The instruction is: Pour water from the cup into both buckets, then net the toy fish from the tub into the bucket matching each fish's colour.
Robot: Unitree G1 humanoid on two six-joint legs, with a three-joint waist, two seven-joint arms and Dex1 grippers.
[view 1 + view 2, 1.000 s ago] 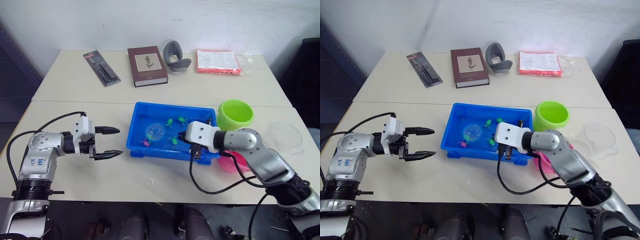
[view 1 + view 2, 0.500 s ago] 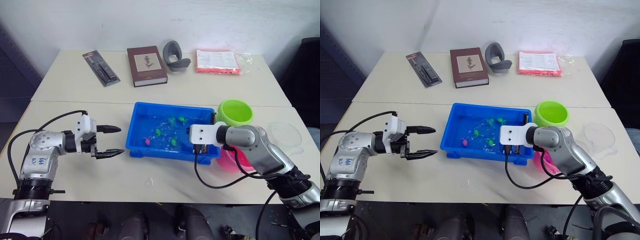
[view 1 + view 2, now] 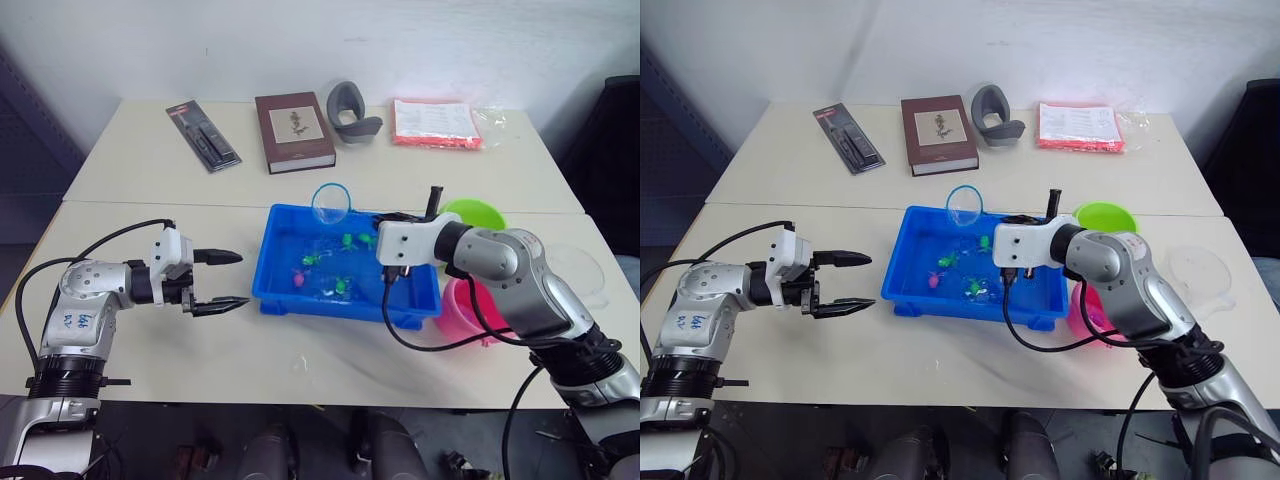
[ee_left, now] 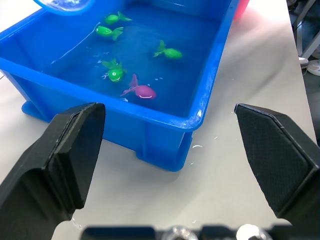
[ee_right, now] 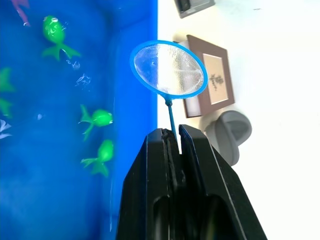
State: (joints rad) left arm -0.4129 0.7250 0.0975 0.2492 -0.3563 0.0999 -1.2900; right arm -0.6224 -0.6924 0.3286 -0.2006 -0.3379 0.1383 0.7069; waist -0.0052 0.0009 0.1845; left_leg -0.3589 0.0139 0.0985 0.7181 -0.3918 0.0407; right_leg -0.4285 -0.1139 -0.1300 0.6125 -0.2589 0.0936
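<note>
I see the blue tub (image 3: 277, 262) at the table's middle, holding water and several toy fish: green ones (image 4: 168, 51) and one pink-magenta fish (image 4: 141, 91) near its front wall. The net (image 5: 169, 69), a blue-rimmed mesh hoop, hangs lifted over the tub's far rim, looking empty, with its thin handle clamped in my right gripper (image 5: 171, 137). The lime green bucket (image 3: 474, 214) stands just beyond the tub's right end, the pink bucket (image 3: 462, 309) nearer me, the clear cup (image 3: 577, 270) further right

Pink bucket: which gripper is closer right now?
Right. The right gripper holds the net over the tub, whose right end adjoins the pink bucket. The left gripper hovers open beyond the tub's opposite end.
</note>
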